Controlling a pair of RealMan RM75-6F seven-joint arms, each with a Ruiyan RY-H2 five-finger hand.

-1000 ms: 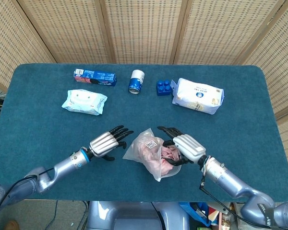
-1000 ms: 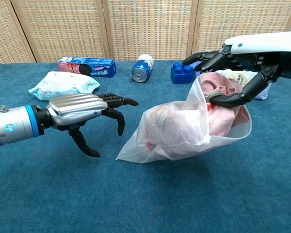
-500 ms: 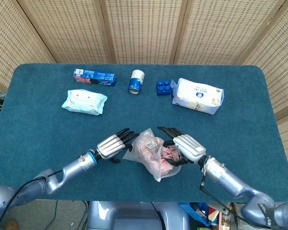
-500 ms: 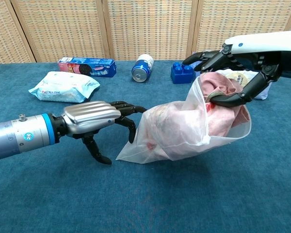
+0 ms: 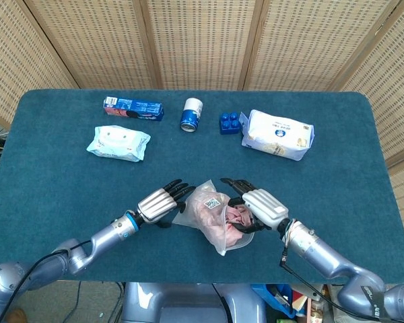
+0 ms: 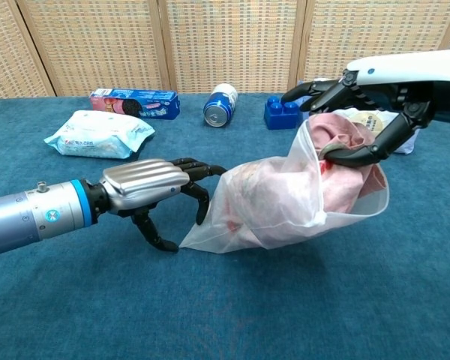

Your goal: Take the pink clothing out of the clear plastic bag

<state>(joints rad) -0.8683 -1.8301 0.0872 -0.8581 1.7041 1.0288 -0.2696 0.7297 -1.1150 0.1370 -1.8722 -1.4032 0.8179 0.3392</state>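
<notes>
A clear plastic bag [image 5: 209, 214] [image 6: 270, 202] lies on the blue table with pink clothing [image 5: 239, 217] [image 6: 337, 161] bunched inside and showing at its open mouth. My right hand [image 5: 256, 205] [image 6: 367, 101] holds the bag's mouth lifted, a thumb hooked into the clothing and opening. My left hand [image 5: 160, 200] [image 6: 154, 191] is open at the bag's closed end, its fingertips touching the plastic corner; nothing is between its fingers.
Along the far side lie a wet-wipes pack [image 5: 118, 142], a blue cookie box [image 5: 132, 108], a blue can [image 5: 191, 114], a blue toy brick [image 5: 230, 122] and a white tissue pack [image 5: 277, 134]. Bare table cloth [image 5: 60, 188] surrounds the bag.
My left hand has moved right across the table until its fingertips reach the bag's closed end. The right hand and the bag's mouth have stayed where they were.
</notes>
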